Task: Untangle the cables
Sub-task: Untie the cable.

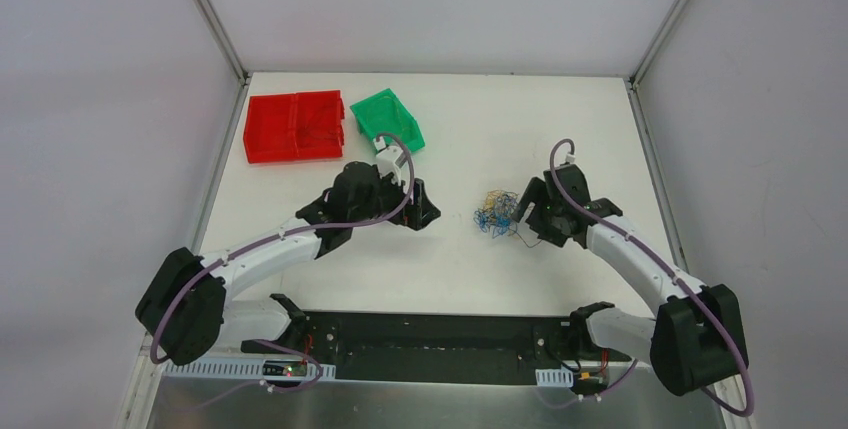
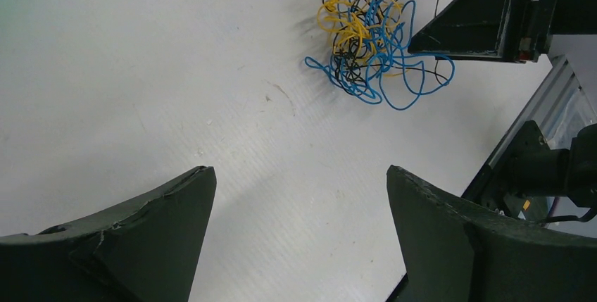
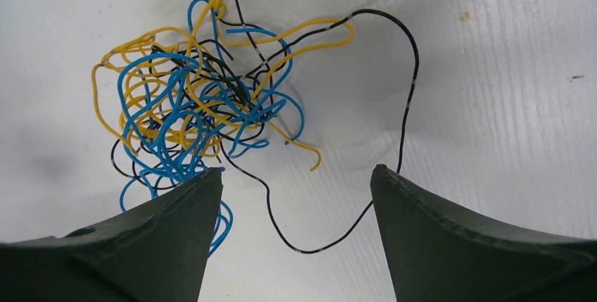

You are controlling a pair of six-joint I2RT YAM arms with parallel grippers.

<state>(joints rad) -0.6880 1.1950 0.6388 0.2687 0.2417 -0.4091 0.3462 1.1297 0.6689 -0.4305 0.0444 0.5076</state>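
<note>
Top view: cables (image 1: 497,213) sit as one clump mid-frame on the desk (image 1: 470,119). Your right hand (image 1: 527,211) is just right of it, left hand (image 1: 422,211) well off to its left. Both are spread, holding nothing. Red tray (image 1: 296,127) and green bin (image 1: 388,121) are upper left, away from the work. There's bare desk above and below the clump.

Left wrist view: clump upper right, only bare desk between it and your fingers.

Right wrist view: black loop (image 3: 405,105) swings out right of the clump and dips between the fingers. I'd pinch that loose strand, not the blue-yellow knot by the lower-left finger, and draw it right.
</note>
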